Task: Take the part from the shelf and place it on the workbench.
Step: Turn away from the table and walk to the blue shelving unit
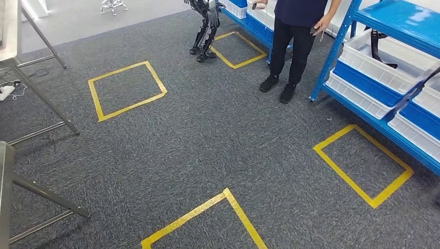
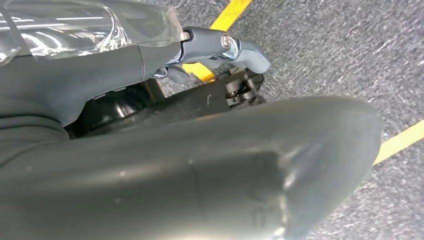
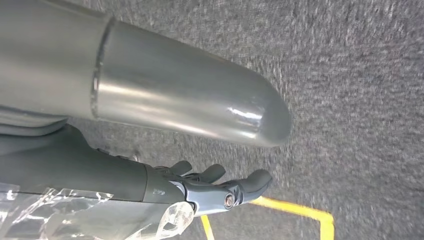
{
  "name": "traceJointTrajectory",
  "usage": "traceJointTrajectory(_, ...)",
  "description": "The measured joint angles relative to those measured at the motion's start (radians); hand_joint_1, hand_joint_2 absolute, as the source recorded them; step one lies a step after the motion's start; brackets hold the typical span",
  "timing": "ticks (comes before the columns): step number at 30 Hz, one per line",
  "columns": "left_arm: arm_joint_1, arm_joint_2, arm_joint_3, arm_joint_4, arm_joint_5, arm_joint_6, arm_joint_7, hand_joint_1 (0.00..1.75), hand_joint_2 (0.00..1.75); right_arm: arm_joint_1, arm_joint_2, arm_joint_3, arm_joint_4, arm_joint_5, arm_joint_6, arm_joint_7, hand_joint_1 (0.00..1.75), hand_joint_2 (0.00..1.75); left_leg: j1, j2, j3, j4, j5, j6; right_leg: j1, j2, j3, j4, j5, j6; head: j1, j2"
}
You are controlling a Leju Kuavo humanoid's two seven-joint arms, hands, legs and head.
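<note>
A black curved part (image 1: 383, 50) lies in a white bin (image 1: 363, 52) on the blue shelf (image 1: 333, 57) at the right of the head view. The metal workbench (image 1: 11, 36) stands at the far left, its legs on the carpet. My left hand (image 2: 220, 46) hangs beside my body above the carpet, fingers loosely extended and holding nothing. My right hand (image 3: 215, 184) also hangs low over the carpet, its fingers slightly bent and apart, with nothing in them.
A person (image 1: 293, 36) stands by the shelf's near post. Another robot's black legs (image 1: 206, 31) stand beyond. Yellow tape squares (image 1: 127, 89) mark the grey carpet, one (image 1: 363, 165) in front of the shelf. A second metal frame (image 1: 6, 192) is at lower left.
</note>
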Motion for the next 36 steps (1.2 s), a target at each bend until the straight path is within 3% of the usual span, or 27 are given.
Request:
traceJointTrajectory(1,-0.001,0.0,-0.001,0.0,0.0,0.0,-0.001,0.0,0.0,0.0,0.001,0.0,0.0,0.0,0.0,-0.001,0.0,0.0,0.001,0.004,0.0,0.002,-0.001,-0.005,-0.003,0.012,-0.002,-0.002,0.004,-0.005,0.0,0.0)
traceJointTrajectory(3,-0.003,0.0,-0.003,0.0,0.0,0.0,-0.006,0.0,0.0,0.0,0.002,0.0,0.001,0.002,0.0,-0.002,0.0,0.0,0.008,-0.044,-0.013,0.038,-0.028,-0.022,-0.01,0.033,-0.004,-0.006,0.013,-0.014,0.0,0.0)
traceJointTrajectory(5,-0.003,0.001,-0.006,0.0,-0.001,-0.001,-0.017,0.0,0.0,-0.003,0.002,-0.001,0.001,0.005,0.0,-0.003,0.0,0.0,0.018,-0.111,-0.063,0.158,-0.098,-0.038,-0.015,0.055,-0.011,-0.007,0.02,-0.02,-0.001,0.0)
traceJointTrajectory(7,-0.004,0.002,-0.007,0.0,-0.001,-0.003,-0.027,0.0,0.0,-0.006,0.002,-0.001,0.001,0.009,0.0,-0.004,0.0,0.0,0.027,-0.126,-0.122,0.295,-0.156,-0.047,-0.017,0.081,-0.02,-0.007,0.026,-0.02,-0.001,0.0)
traceJointTrajectory(8,-0.005,0.004,-0.008,0.0,-0.002,-0.004,-0.031,0.0,0.0,-0.006,0.002,-0.001,0.001,0.009,0.0,-0.004,0.0,0.0,0.031,-0.126,-0.13,0.318,-0.157,-0.049,-0.018,0.096,-0.023,-0.007,0.029,-0.018,-0.001,0.0)
traceJointTrajectory(9,-0.005,0.005,-0.008,0.0,-0.002,-0.006,-0.033,0.0,0.0,-0.005,0.003,-0.001,0.001,0.01,0.0,-0.004,0.0,0.0,0.033,-0.127,-0.116,0.296,-0.137,-0.051,-0.02,0.112,-0.025,-0.006,0.032,-0.015,-0.001,0.0)
traceJointTrajectory(10,-0.004,0.006,-0.009,0.0,-0.002,-0.009,-0.034,0.0,0.0,-0.005,0.003,-0.001,0.001,0.011,0.0,-0.004,0.0,0.0,0.036,-0.135,-0.084,0.234,-0.103,-0.052,-0.022,0.127,-0.025,-0.006,0.035,-0.011,-0.001,0.0)
traceJointTrajectory(12,-0.003,0.006,-0.011,0.0,-0.002,-0.015,-0.035,0.0,0.0,-0.007,0.004,-0.001,0.001,0.014,0.0,-0.004,0.0,0.0,0.043,-0.182,-0.008,0.077,-0.038,-0.053,-0.024,0.156,-0.029,-0.005,0.04,-0.002,-0.001,0.0)
traceJointTrajectory(14,-0.003,0.006,-0.014,0.0,-0.002,-0.019,-0.035,0.0,0.0,-0.01,0.004,0.0,0.001,0.018,0.0,-0.006,0.0,0.0,0.044,-0.217,0.02,0.003,-0.017,-0.049,-0.024,0.179,-0.039,-0.004,0.046,0.011,0.0,0.0)
traceJointTrajectory(16,-0.002,0.005,-0.015,0.0,-0.002,-0.019,-0.035,0.0,0.0,-0.008,0.004,0.0,0.001,0.02,0.0,-0.007,0.0,0.0,0.04,-0.201,0.018,-0.003,-0.012,-0.035,-0.027,0.199,-0.048,-0.008,0.055,0.025,0.001,0.0)
traceJointTrajectory(18,-0.004,0.005,-0.016,0.0,-0.002,-0.019,-0.036,0.0,0.0,-0.004,0.004,-0.001,0.003,0.02,0.0,-0.007,0.0,0.0,0.039,-0.177,0.016,-0.009,-0.003,-0.017,-0.028,0.169,-0.065,0.018,0.039,0.032,0.002,0.0)
traceJointTrajectory(20,-0.002,0.005,-0.016,0.0,-0.002,-0.021,-0.037,0.0,0.0,-0.006,0.005,-0.001,0.004,0.02,0.0,-0.008,0.0,0.0,0.036,-0.15,0.013,-0.012,0.003,-0.005,-0.025,0.109,-0.116,0.129,-0.027,0.033,0.005,0.0)
traceJointTrajectory(22,0.002,0.005,-0.016,0.0,-0.001,-0.022,-0.037,0.0,0.0,-0.009,0.005,-0.001,0.004,0.021,0.0,-0.009,0.0,0.0,0.029,-0.118,0.008,-0.011,0.003,-0.002,-0.024,0.086,-0.179,0.271,-0.093,0.035,0.006,0.0)
traceJointTrajectory(23,0.004,0.005,-0.016,0.0,0.0,-0.023,-0.037,0.0,0.0,-0.01,0.005,-0.001,0.004,0.021,0.0,-0.01,0.0,0.0,0.027,-0.103,0.006,-0.011,0.003,-0.001,-0.023,0.084,-0.191,0.307,-0.102,0.036,0.007,0.0)
traceJointTrajectory(24,0.004,0.005,-0.016,0.0,0.0,-0.023,-0.037,0.0,0.0,-0.01,0.004,-0.001,0.004,0.021,0.0,-0.01,0.0,0.0,0.026,-0.089,0.005,-0.01,0.003,-0.001,-0.023,0.081,-0.181,0.298,-0.09,0.035,0.007,0.0)
traceJointTrajectory(25,0.003,0.005,-0.016,0.0,0.001,-0.024,-0.037,0.0,0.0,-0.009,0.004,-0.001,0.004,0.021,0.0,-0.011,0.0,0.0,0.025,-0.077,0.006,-0.01,0.003,-0.002,-0.023,0.076,-0.15,0.249,-0.063,0.034,0.007,0.0)
traceJointTrajectory(27,0.001,0.005,-0.016,0.0,0.001,-0.025,-0.038,0.0,0.0,-0.009,0.004,-0.001,0.004,0.022,0.0,-0.012,0.0,0.0,0.021,-0.055,0.01,-0.008,0.0,-0.006,-0.018,0.041,-0.062,0.098,-0.006,0.027,0.007,0.0)
traceJointTrajectory(28,0.001,0.005,-0.016,0.0,0.002,-0.027,-0.038,0.0,0.0,-0.011,0.004,-0.001,0.004,0.024,0.0,-0.012,0.0,0.0,0.018,-0.046,0.01,-0.007,-0.003,-0.01,-0.016,0.026,-0.033,0.042,0.011,0.022,0.007,0.0)
traceJointTrajectory(29,0.0,0.005,-0.017,0.0,0.004,-0.027,-0.038,0.0,0.0,-0.012,0.004,-0.001,0.004,0.025,0.0,-0.013,0.0,0.0,0.015,-0.037,0.01,-0.006,-0.005,-0.015,-0.013,0.017,-0.019,0.011,0.017,0.017,0.007,0.0)
traceJointTrajectory(31,-0.001,0.005,-0.017,0.0,0.007,-0.029,-0.039,0.0,0.0,-0.013,0.004,-0.001,0.005,0.028,0.0,-0.015,0.0,0.0,0.015,-0.02,0.012,-0.006,-0.008,-0.024,-0.01,0.032,-0.023,0.003,0.019,0.006,0.007,0.0)
traceJointTrajectory(32,-0.002,0.005,-0.017,0.0,0.008,-0.029,-0.039,0.0,0.0,-0.012,0.004,-0.001,0.005,0.029,0.0,-0.015,0.0,0.0,0.017,-0.022,0.013,-0.001,-0.012,-0.031,-0.011,0.041,-0.024,0.002,0.021,0.001,0.007,0.0)
traceJointTrajectory(34,-0.004,0.005,-0.017,0.0,0.009,-0.03,-0.041,0.0,0.0,-0.014,0.004,-0.001,0.005,0.029,0.0,-0.016,0.0,0.0,0.024,-0.061,-0.006,0.052,-0.049,-0.046,-0.016,0.057,-0.025,-0.001,0.027,-0.011,0.007,0.0)
traceJointTrajectory(36,-0.003,0.005,-0.017,0.0,0.01,-0.031,-0.044,0.0,0.0,-0.018,0.004,-0.001,0.005,0.029,0.0,-0.018,0.0,0.0,0.031,-0.109,-0.065,0.187,-0.122,-0.058,-0.018,0.075,-0.03,-0.001,0.032,-0.018,0.006,0.0)
